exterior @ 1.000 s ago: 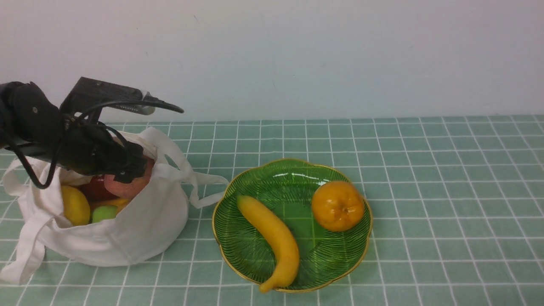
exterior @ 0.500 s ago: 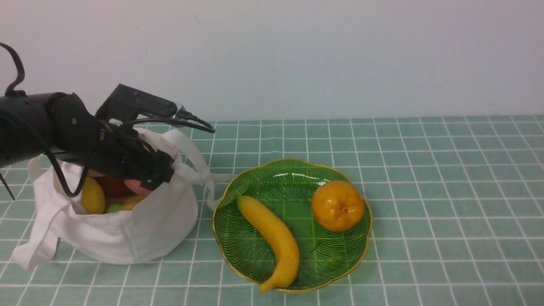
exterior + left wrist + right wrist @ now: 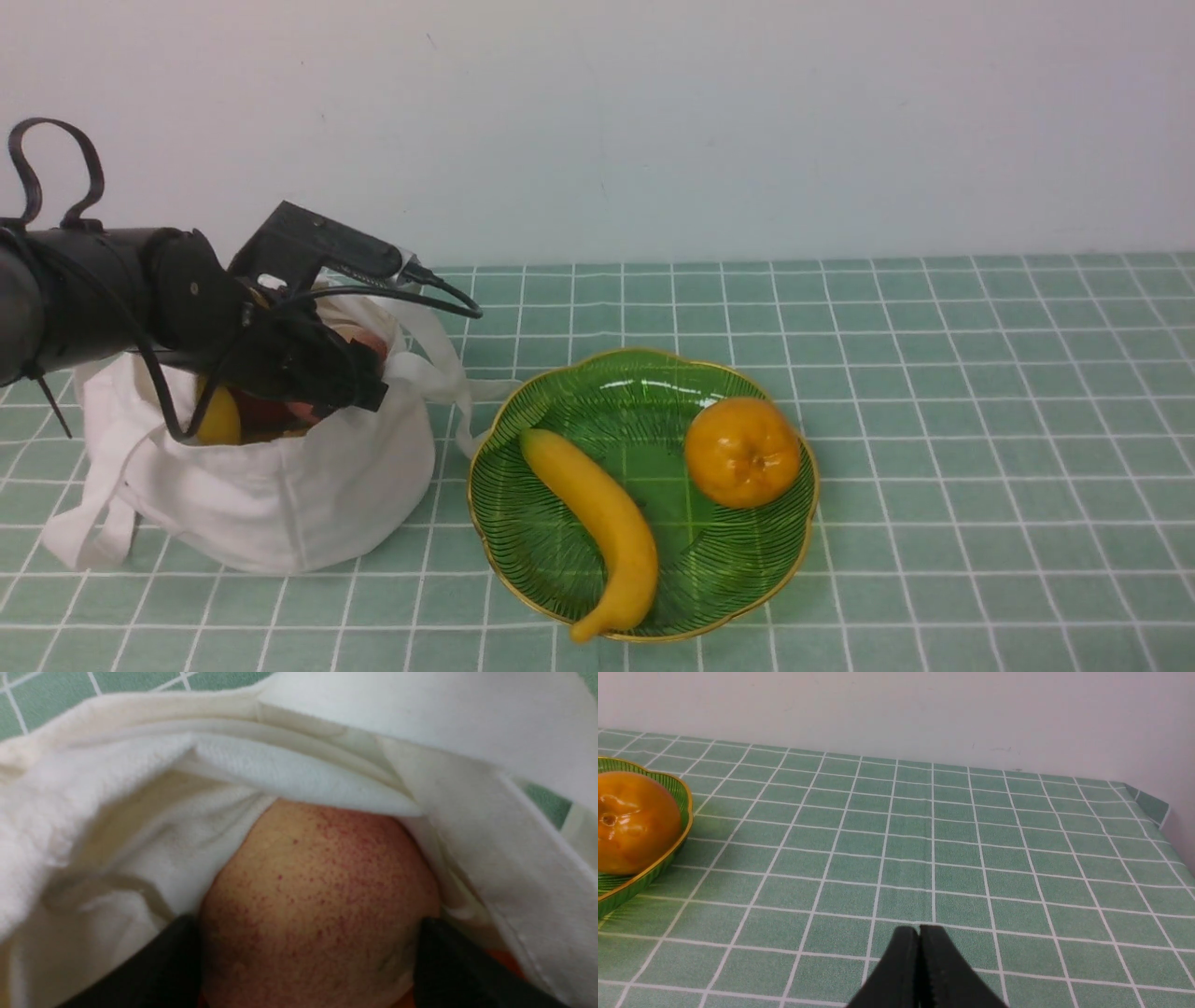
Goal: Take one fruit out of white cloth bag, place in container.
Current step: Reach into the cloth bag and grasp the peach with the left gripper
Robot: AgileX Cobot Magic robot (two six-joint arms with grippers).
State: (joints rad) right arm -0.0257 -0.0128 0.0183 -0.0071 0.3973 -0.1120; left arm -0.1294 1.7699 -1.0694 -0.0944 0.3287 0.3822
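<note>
My left gripper (image 3: 347,387) reaches into the mouth of the white cloth bag (image 3: 280,495) at the table's left. In the left wrist view its black fingers (image 3: 448,961) lie against both sides of the fruit (image 3: 317,891), a pink speckled peach, with bag cloth (image 3: 117,812) folded round it. My left gripper (image 3: 308,933) is starting to close on the fruit, which the arm mostly hides in the front view. The container (image 3: 644,397), a green glass plate with a gold rim, lies just right of the bag. My right gripper (image 3: 919,933) hangs shut over bare tablecloth, right of the container (image 3: 644,877).
On the plate lie a yellow banana (image 3: 597,523) and an orange mandarin (image 3: 742,453), the mandarin (image 3: 635,821) also showing in the right wrist view. A yellow fruit (image 3: 219,420) shows inside the bag. The table's far right corner (image 3: 1153,807) meets the wall.
My left arm has pushed to the right and deeper into the bag. The bag has slid right with it, and its mouth has bunched up round the gripper.
</note>
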